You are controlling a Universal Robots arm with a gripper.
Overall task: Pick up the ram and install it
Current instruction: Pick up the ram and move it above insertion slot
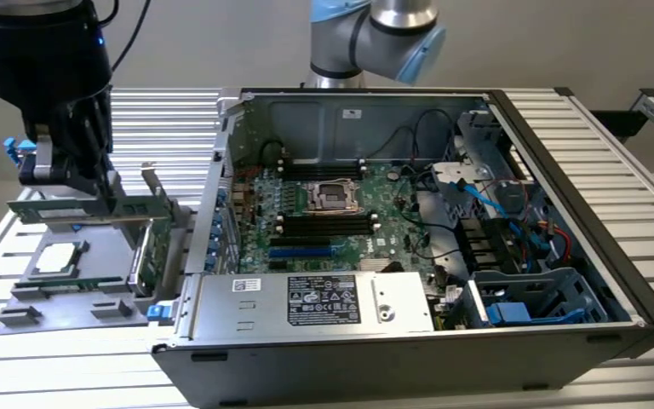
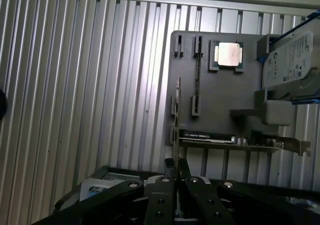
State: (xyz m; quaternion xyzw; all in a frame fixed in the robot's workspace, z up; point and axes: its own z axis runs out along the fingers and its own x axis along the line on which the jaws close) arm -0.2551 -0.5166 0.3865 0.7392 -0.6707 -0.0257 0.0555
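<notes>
Pincer [image 1: 83, 192] clamped narrow on the ram [image 1: 54, 210] at the upper left of the exterior view — the thin green stick lies level in its grip, above the grey holder [image 1: 31, 294] that sits on the slatted desk [image 1: 168, 128]. From the wrist camera the ram [image 2: 176, 120] appears edge-on, a slim line running out from the pincer [image 2: 176, 167] across the holder [image 2: 220, 95]. Its lower edge is fully free of the holder's slot.

Resting in the holder are a processor chip [image 1: 60, 256], an expansion card [image 1: 151, 247] standing on edge with its metal bracket, and, seen by the wrist camera, a silver hard drive [image 2: 292, 60]. The open computer case [image 1: 554, 128] sits at the middle and right of the exterior frame, its motherboard [image 1: 304, 196] exposed and the black memory slots [image 1: 327, 223] near the centre apparently vacant.

By these pictures the grasp is made and the first half of the job looks done — the ram is well apart from the case, so the carry across and the seating in a slot remain.
</notes>
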